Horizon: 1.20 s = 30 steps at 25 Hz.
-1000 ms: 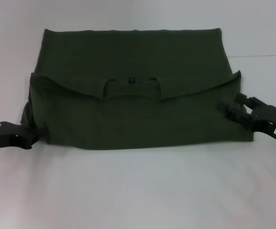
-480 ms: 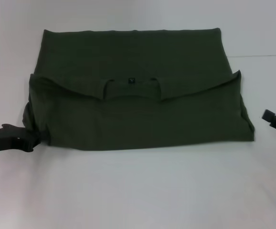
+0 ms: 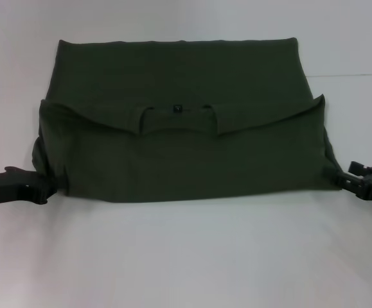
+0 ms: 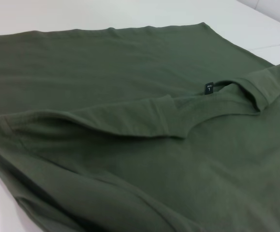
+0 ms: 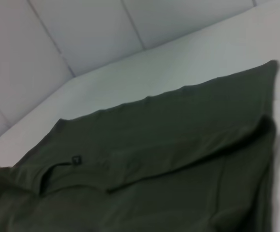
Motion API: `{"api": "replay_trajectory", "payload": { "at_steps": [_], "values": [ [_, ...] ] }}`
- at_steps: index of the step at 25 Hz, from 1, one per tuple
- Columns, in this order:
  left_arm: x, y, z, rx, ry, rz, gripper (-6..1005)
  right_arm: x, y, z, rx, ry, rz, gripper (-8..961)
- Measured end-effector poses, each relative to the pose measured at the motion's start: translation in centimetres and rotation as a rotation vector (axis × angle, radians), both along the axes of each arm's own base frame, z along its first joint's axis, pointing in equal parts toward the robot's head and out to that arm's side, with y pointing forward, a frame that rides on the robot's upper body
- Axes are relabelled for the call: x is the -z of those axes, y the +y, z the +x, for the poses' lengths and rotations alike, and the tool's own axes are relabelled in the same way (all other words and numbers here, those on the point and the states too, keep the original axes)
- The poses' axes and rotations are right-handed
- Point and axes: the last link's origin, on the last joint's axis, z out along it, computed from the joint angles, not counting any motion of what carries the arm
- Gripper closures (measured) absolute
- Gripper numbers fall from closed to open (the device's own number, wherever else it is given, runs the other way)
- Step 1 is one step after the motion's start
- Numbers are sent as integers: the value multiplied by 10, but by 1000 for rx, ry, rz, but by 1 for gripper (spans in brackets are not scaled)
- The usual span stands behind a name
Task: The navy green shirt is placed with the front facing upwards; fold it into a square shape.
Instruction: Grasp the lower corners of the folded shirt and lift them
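Navy green shirt [image 3: 186, 138] lies spread across the middle of the white table [image 3: 186, 256], already folded once so that a near layer overlaps a far one. Only plain green cloth shows from where I stand; no lettering faces up except on the collar label.

Starting at the left, the left gripper [image 3: 39, 187] sits low on the table at the shirt's near left corner, its dark body reaching in from the edge of the head view. Its tip touches the bunched cloth there, the fingers pinched on the fabric. The left wrist view shows the folded layer's rounded edge close up, with the cloth wrinkled beneath it.

Moving to the centre, the collar [image 3: 176, 119] curves along the fold line, and a small dark label [image 3: 177, 108] sits just above it. Sleeve edges angle away from the collar on both sides, rising toward the shirt's outer corners. The far layer lies flat and smooth up to its straight back hem.

On the right, the right gripper [image 3: 356, 176] rests at the shirt's near right corner, one finger [image 3: 338, 179] against the cloth and the other [image 3: 359, 168] raised apart from it, so the jaws stand parted. The right wrist view shows the shirt's folded right edge close by.
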Motion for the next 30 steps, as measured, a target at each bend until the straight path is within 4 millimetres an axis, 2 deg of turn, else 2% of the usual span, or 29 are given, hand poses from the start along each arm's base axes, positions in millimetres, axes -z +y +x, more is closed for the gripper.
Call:
{"api": "replay_trajectory", "payload": {
  "at_steps": [9, 15, 25, 30],
  "values": [
    [0, 0, 0, 6, 5, 7, 973, 12, 14, -10, -9, -14, -26, 37],
    [0, 1, 0, 8, 3, 9, 973, 21, 19, -13, 7, -37, -60, 103],
    [0, 1, 2, 21, 0, 9, 973, 22, 20, -9, 31, -43, -59, 212],
    [0, 1, 2, 22, -1, 9, 972, 22, 19, -9, 31, -43, -59, 449]
  ]
}}
